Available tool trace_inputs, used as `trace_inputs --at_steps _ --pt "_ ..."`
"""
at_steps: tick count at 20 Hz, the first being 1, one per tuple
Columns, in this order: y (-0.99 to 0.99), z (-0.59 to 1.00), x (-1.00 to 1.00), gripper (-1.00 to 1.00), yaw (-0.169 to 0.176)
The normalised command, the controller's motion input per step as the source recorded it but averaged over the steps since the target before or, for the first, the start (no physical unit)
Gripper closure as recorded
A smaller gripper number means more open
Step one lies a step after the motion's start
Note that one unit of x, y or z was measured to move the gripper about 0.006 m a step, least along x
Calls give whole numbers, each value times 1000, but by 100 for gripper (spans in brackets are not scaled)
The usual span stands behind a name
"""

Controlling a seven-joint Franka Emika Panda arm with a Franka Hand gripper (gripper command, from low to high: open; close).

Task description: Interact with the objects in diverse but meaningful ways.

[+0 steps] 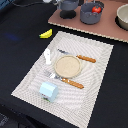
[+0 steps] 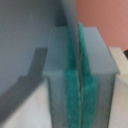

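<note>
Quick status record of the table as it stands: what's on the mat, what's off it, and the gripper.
mat: striped, on dark table
plate: tan, mid-mat, nothing on it
cutlery: one orange-handled piece beside the plate, another on the plate's opposite side
shaker: white, on mat, toward exterior view's left of plate
small box: pale blue, near mat's front edge
banana: off mat, on dark table
tomato: in grey bowl on pink board
gripper: shut on a thin grey wall between teal pads; which item is unclear
</note>
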Motion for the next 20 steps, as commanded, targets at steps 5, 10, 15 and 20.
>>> trace_inputs --at_steps 5,10,15,20 --pt "169 -285 0 100 37" --pt "191 -266 0 100 35" --pt "166 -145 0 -100 22" --pt "117 543 59 -100 -22"
